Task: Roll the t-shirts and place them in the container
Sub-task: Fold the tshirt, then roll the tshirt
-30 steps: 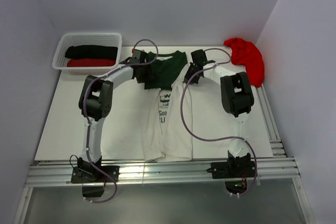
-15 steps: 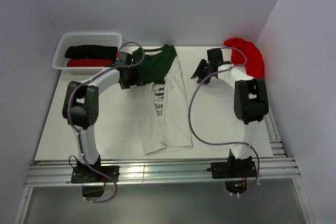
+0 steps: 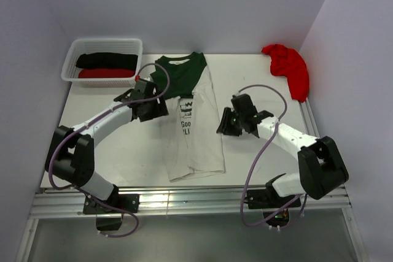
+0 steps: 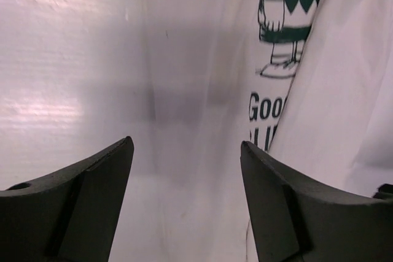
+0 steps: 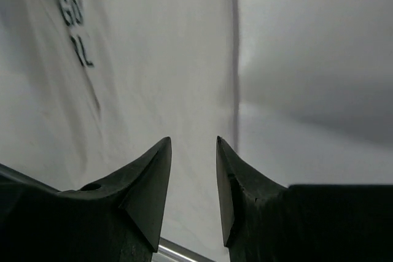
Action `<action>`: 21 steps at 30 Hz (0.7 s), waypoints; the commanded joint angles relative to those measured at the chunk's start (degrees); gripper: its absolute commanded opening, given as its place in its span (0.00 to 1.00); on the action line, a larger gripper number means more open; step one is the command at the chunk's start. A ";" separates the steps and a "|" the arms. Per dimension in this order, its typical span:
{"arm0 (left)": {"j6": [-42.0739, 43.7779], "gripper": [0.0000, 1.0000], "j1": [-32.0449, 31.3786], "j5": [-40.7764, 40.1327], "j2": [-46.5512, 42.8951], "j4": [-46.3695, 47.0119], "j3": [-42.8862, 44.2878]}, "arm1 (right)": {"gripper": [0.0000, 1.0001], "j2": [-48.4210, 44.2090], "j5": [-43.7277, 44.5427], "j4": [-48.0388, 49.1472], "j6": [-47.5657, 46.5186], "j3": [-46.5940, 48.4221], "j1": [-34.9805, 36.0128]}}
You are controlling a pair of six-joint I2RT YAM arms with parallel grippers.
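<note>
Both arms have swung back from the far end of the table and now flank the tee about midway along it, the left claw just off its left edge and the right claw at its right edge. The tee lies flat in the middle of the table as a narrow lengthwise strip, green collar at the far end, hem near the arms, slightly askew. The left claw stands wide open and empty; the right claw is only narrowly parted, also holding nothing. Rolling looks not yet begun. If one claw catches only the top layer, the side folds could spring open, and with the strip askew an uneven start would likely give a cone-shaped roll. The right claw's narrow gap may also fail to take in the stacked layers. At the far left, the basket holds a black roll and a red roll side by side. A red tee lies heaped in the far right corner.
</note>
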 commanded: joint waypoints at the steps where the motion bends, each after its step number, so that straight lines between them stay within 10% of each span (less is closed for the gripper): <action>1: -3.19 0.76 -2.46 -0.57 -4.37 2.60 -2.71 | 0.42 -5.53 2.33 -0.59 1.80 -4.64 2.31; 9: 1.02 0.77 -0.98 -5.50 5.89 -0.82 11.41 | 0.46 -16.45 5.75 -2.79 6.46 -13.96 8.29; 21: 5.24 0.76 3.15 -3.57 37.96 -1.88 46.56 | 0.40 -9.16 9.63 -1.03 10.24 -14.32 14.36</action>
